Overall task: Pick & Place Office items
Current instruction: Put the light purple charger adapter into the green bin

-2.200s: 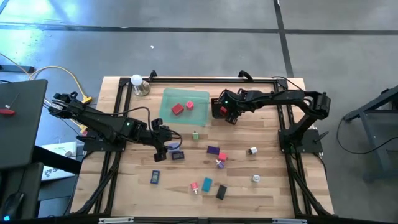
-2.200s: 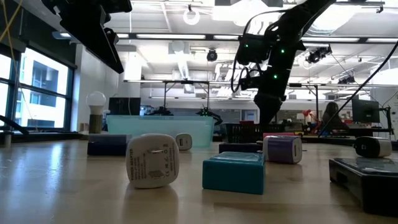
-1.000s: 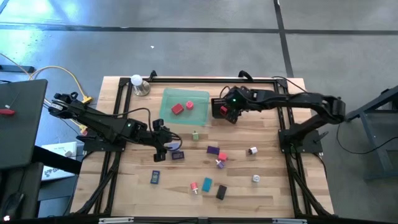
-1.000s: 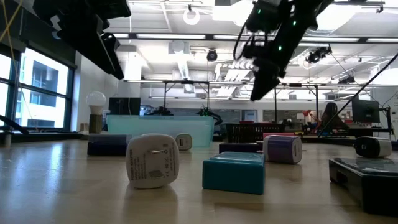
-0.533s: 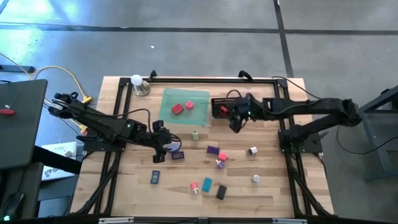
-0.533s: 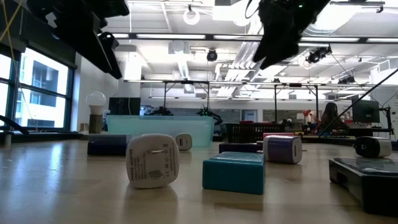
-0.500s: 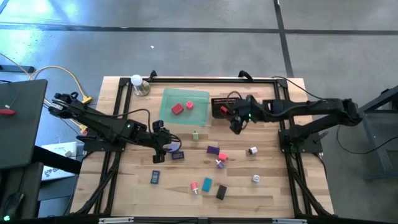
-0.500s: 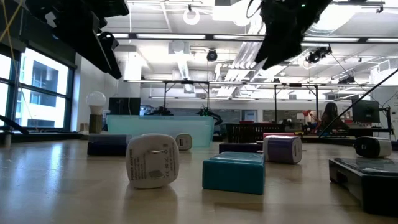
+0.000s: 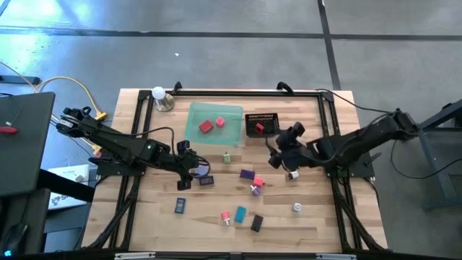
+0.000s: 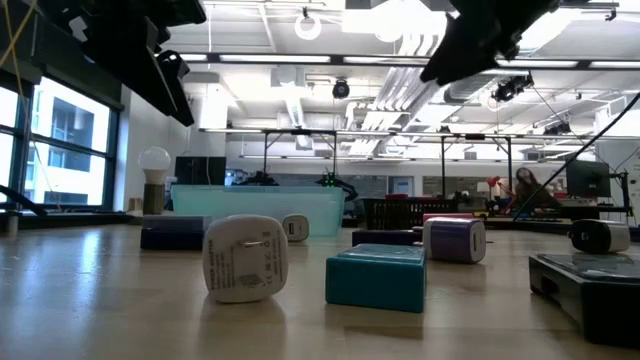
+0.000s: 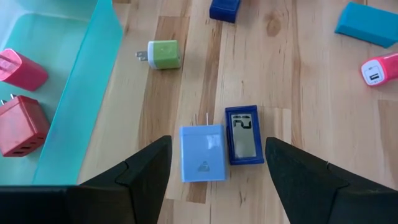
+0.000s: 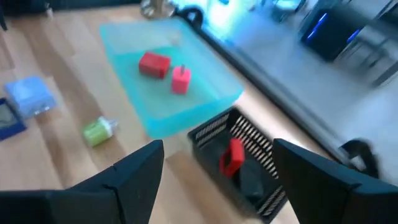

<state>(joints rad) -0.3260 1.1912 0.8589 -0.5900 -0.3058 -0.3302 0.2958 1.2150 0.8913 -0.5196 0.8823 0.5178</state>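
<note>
Small office items lie scattered on the wooden table: a green charger (image 9: 227, 157), a purple block (image 9: 247, 174), a pink one (image 9: 259, 181), a teal block (image 9: 240, 213), a black one (image 9: 256, 223) and white ones (image 9: 293, 175). My left gripper (image 9: 193, 172) is open. It hovers over a light-blue charger (image 11: 202, 152) and a dark-blue device (image 11: 241, 134), with one finger on either side and apart from both. My right gripper (image 9: 278, 150) is open and empty (image 12: 227, 186), near the middle of the table, on the near side of the black mesh basket (image 9: 262, 124).
The translucent green tray (image 9: 214, 114) holds two red items (image 12: 154, 64). The basket (image 12: 239, 152) beside it holds a red item and something dark. A lamp bulb (image 9: 158, 94) stands at the far left corner. Black frame rails run along the table's edges.
My right gripper has swung from above the basket toward the near edge and a little right, and it now hangs over the middle of the table. In the low view it has moved up and out of the picture's centre. The items have stayed where they were.
</note>
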